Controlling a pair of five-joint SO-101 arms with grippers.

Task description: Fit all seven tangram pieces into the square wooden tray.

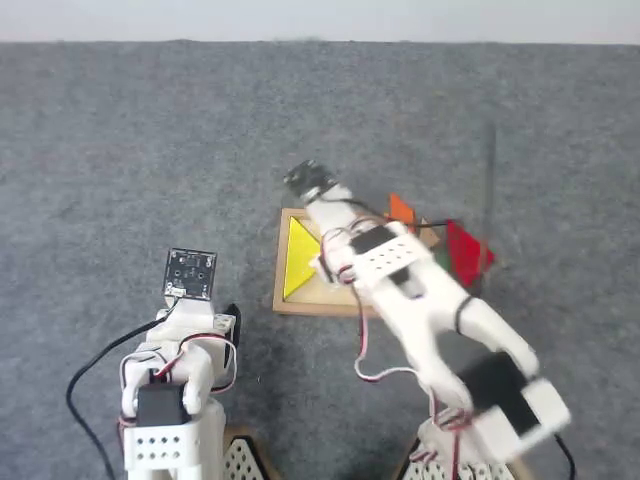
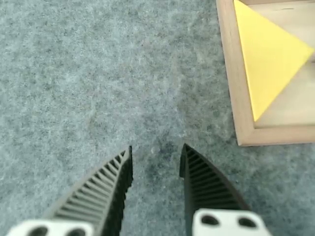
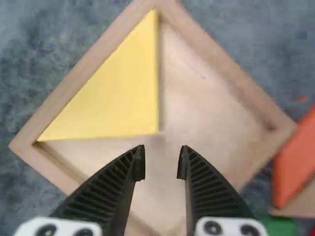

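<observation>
Grey table [image 1: 150, 130] bears wooden tray [image 1: 278, 270], orange piece [image 1: 401, 209] and red piece [image 1: 466, 246].

The left arm [image 1: 185, 362] and right arm [image 1: 432, 300] are white plastic with black motors, looped red, black and white cables, and perforated bases. The left gripper [image 2: 156, 148] has black ribbed tapered fingers [image 2: 110, 189].

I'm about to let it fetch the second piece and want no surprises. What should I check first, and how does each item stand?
1. Right hand open and empty: ok.
2. Yellow triangle flat against the rim of the tray: ok.
3. Bare tray floor free for another piece: ok.
4. Left hand off the tray, over carpet: ok.
5. Orange piece and red piece beside the tray: ok.
6. All six loose pieces present: cannot tell, the arm covers some.
</observation>
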